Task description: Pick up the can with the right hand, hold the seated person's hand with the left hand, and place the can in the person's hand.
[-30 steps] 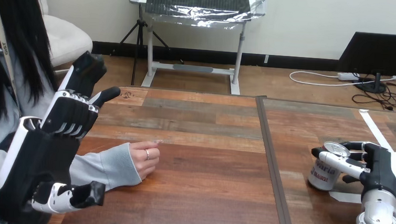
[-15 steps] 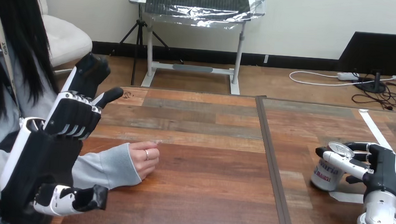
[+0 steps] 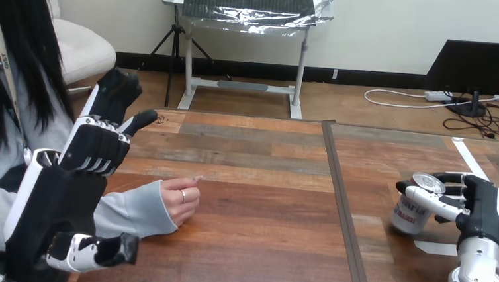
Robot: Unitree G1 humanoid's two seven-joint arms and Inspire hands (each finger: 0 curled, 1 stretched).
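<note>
Through the head camera I see my right hand (image 3: 485, 212) curled round the can (image 3: 416, 210) at the table's (image 3: 260, 241) right side, my left hand (image 3: 64, 191) raised with straight fingers, grasping nothing, the person's hand (image 3: 181, 201) resting on the wood, apart from it

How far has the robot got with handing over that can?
Done: the right hand has its fingers curled round the can at the right of the table. In hand: the left hand is raised, fingers straight, apart from the person's hand, which rests loosely curled on the table. Left: holding that hand, carrying the can across and placing it there.
</note>
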